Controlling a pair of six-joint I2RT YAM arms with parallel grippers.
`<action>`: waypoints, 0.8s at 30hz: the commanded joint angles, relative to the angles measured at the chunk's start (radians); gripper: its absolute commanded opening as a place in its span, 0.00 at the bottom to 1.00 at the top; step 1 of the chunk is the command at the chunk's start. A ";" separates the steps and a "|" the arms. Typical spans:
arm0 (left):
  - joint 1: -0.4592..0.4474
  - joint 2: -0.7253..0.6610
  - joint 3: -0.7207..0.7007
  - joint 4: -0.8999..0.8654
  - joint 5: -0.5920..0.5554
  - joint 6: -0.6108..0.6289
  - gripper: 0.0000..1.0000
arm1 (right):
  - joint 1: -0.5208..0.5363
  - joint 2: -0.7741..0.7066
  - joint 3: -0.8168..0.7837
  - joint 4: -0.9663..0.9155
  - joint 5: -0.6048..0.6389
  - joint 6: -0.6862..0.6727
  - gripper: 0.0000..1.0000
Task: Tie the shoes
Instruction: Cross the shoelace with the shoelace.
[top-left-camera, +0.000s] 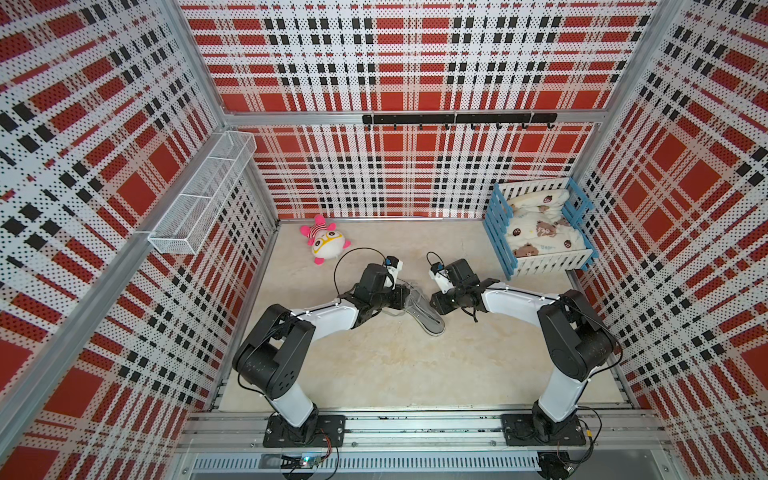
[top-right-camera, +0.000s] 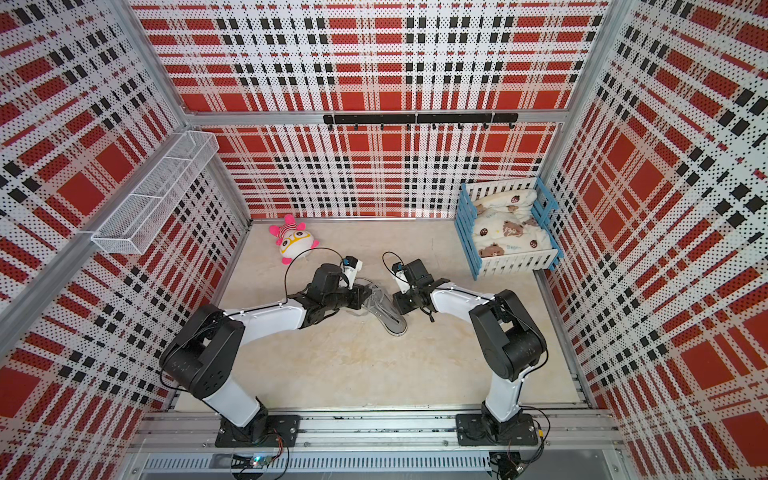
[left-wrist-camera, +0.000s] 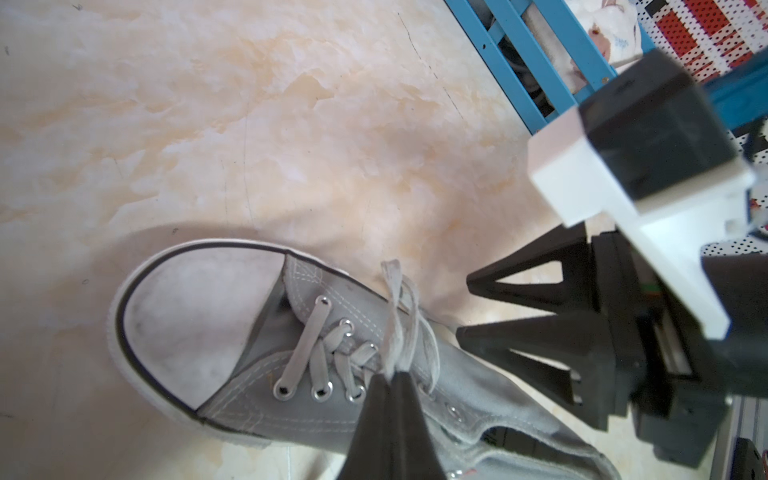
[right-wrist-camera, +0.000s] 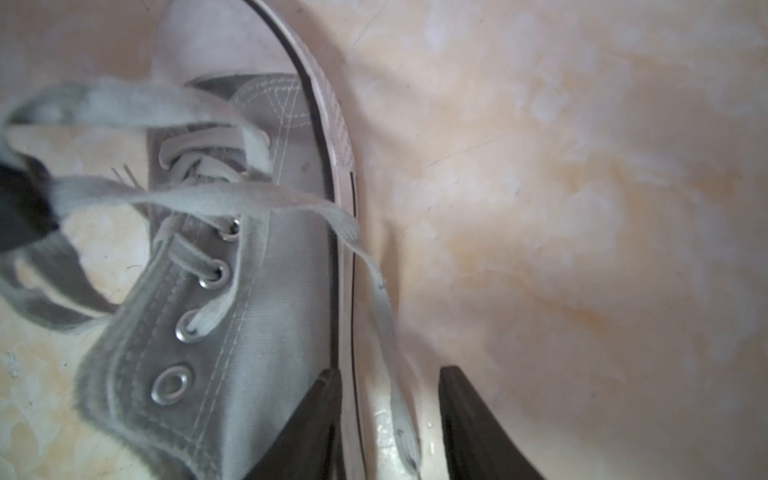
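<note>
The grey shoe (top-left-camera: 427, 314) lies mid-table (top-left-camera: 395, 365) between the two arms, its toe toward their bases. The left gripper (left-wrist-camera: 392, 376) is pinched tight on a lace (left-wrist-camera: 397, 316) above the eyelets. The right gripper (right-wrist-camera: 390, 372) stands parted beside the sole, with a loose lace end (right-wrist-camera: 386, 316) lying between its jaws.

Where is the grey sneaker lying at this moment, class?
In both top views the grey sneaker lies mid-floor between the left tool and the right tool, nearer the arm bases than the plush toy.

Grey sneaker (top-left-camera: 428, 318) on marbled floor (top-left-camera: 395, 365), plush toy (top-left-camera: 326, 243) and blue crate (top-left-camera: 496, 226) farther back
</note>
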 joint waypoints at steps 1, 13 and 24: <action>-0.006 0.006 0.019 -0.016 -0.015 0.015 0.00 | 0.013 0.026 0.028 -0.047 0.051 -0.016 0.46; 0.004 -0.006 0.000 -0.003 -0.016 0.008 0.00 | 0.039 0.092 0.034 -0.044 0.124 -0.004 0.37; 0.003 -0.010 -0.014 0.011 -0.008 0.002 0.00 | 0.032 0.062 0.014 0.022 0.253 0.036 0.00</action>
